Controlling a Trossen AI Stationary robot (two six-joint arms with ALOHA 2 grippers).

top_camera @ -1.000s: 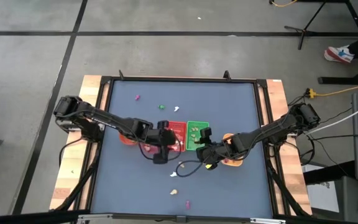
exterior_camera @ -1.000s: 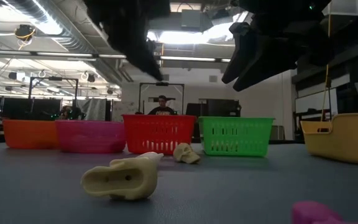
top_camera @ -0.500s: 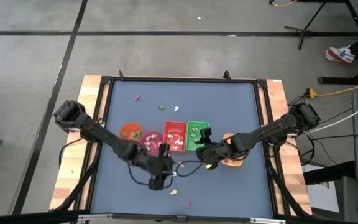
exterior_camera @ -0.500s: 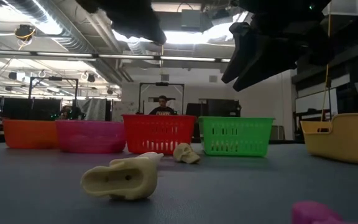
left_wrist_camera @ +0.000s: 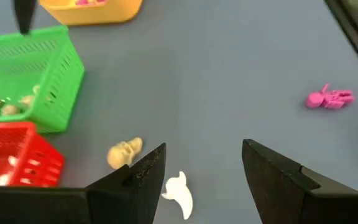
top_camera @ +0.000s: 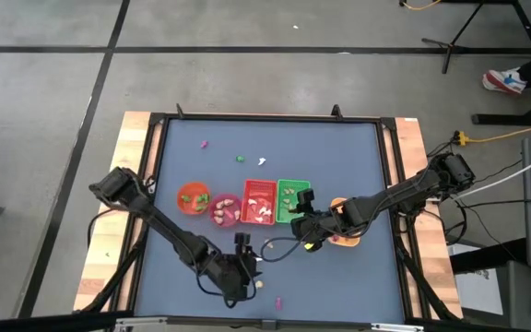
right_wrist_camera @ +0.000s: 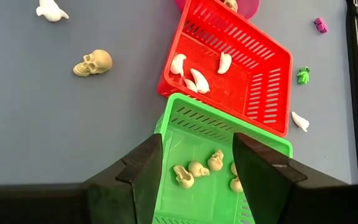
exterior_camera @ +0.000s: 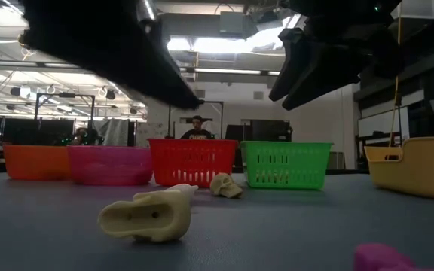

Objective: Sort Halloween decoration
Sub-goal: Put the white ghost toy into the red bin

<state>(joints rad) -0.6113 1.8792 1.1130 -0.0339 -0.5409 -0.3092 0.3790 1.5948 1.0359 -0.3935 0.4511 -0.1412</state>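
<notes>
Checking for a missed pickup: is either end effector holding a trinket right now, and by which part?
Nothing is held. The left end effector is open above the table near a white trinket; the right end effector is open and empty over the green basket.

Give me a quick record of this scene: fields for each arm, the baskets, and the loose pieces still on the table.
left gripper: open, empty, above a white ghost near the front edge
right gripper: open, empty, over the green basket
green basket: cream skulls inside
red basket: white ghosts inside
loose near front: cream skull, pink figure
loose at back: pink piece, green piece, white piece
</notes>
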